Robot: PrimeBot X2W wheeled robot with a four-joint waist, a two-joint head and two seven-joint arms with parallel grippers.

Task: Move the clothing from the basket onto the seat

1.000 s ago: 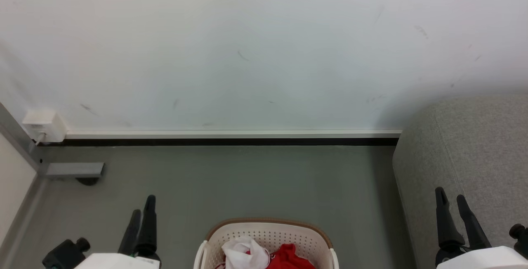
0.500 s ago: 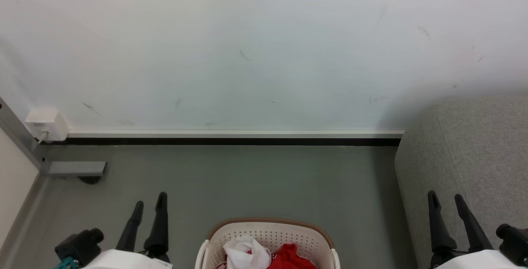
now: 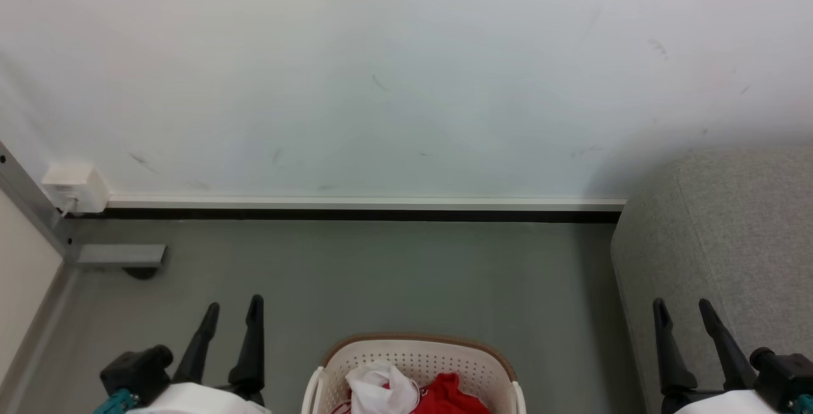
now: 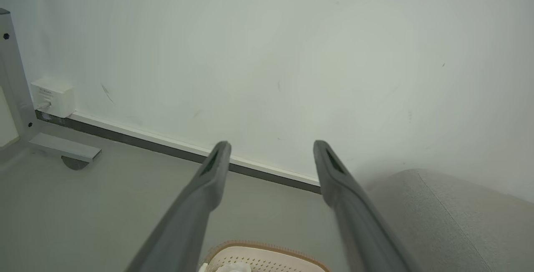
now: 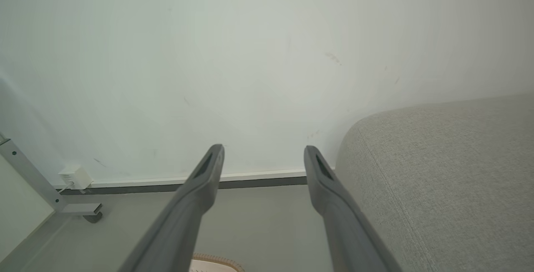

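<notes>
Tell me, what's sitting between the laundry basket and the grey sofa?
Nothing. In the head view, just a strip of bare grey floor separates the basket from the sofa, which stand apart.

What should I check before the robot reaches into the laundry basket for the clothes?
1. Left gripper open and empty: ok.
2. Right gripper open and empty: ok.
3. Red and white clothing lies in the laundry basket with nothing on top: ok.
4. Whole basket inside the head view: not ok; the bottom edge cuts it off.
5. Free room on the grey sofa for the clothing: ok; the part in view is bare.
</notes>
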